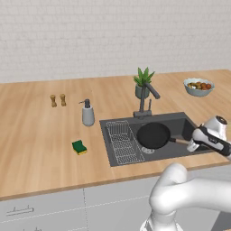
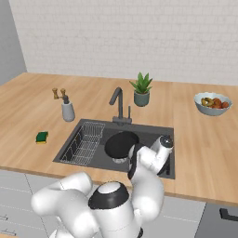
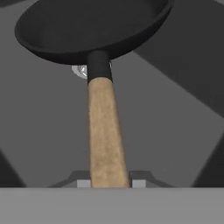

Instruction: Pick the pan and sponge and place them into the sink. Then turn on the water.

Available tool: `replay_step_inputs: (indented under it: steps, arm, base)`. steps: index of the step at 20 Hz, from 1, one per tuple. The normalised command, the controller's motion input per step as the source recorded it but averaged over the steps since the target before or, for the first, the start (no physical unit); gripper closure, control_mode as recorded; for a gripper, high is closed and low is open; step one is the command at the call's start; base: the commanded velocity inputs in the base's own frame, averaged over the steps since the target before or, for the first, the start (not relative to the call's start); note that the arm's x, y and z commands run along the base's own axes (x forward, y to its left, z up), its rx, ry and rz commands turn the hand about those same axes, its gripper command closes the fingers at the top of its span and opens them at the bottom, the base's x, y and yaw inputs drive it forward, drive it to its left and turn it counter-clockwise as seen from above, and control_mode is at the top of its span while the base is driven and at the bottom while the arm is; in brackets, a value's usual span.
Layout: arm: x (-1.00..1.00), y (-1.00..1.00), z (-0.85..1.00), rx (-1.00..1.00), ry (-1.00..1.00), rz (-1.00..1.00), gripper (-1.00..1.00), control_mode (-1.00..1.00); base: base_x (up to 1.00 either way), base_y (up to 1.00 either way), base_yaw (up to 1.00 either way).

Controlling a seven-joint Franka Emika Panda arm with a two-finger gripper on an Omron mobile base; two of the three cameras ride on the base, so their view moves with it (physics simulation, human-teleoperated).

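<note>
Gripper [image 3: 109,183] clamped on wooden handle of pan [image 1: 153,135] | held over sink [image 1: 178,122], near drain | sponge [image 1: 79,147] on counter [image 1: 36,135], left of sink

Matt black pan [image 3: 92,30] with tan wood handle, dark grey matt sink [image 1: 180,124], light wood counter [image 1: 36,135]

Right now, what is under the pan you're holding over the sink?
Under the pan lies the dark floor of the sink; part of the round drain peeks out beside the handle. The rest of the drain is covered. The gripper grips the wooden handle.
</note>
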Motion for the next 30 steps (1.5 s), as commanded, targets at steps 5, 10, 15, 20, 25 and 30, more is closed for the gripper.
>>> replay_step_inputs:
  steps: [5, 10, 15, 20, 25, 30]
  arm:
    - [0.54, 0.09, -0.06, -0.13, 0.16, 0.0, 1.0, -1.0]
    - [0.28, 0.13, -0.33, -0.14, 0.18, 0.0, 1.0, -1.0]
    - [-0.25, 0.31, -0.37, -0.12, 0.1, 0.12, 1.0, -1.0]
    - [-0.64, 0.32, -0.34, -0.08, 0.08, 0.26, 1.0, -1.0]
    - [-0.51, 0.22, -0.36, -0.08, 0.11, 0.31, 1.0, -1.0]
    - [-0.06, 0.14, -0.57, -0.07, 0.11, 0.19, 1.0, -1.0]
  base:
    - [0.0, 0.0, 0.0]
    - [0.0, 0.0, 0.0]
    - [0.0, 0.0, 0.0]
    - [0.0, 0.0, 0.0]
    - [0.0, 0.0, 0.0]
    - [0.0, 0.0, 0.0]
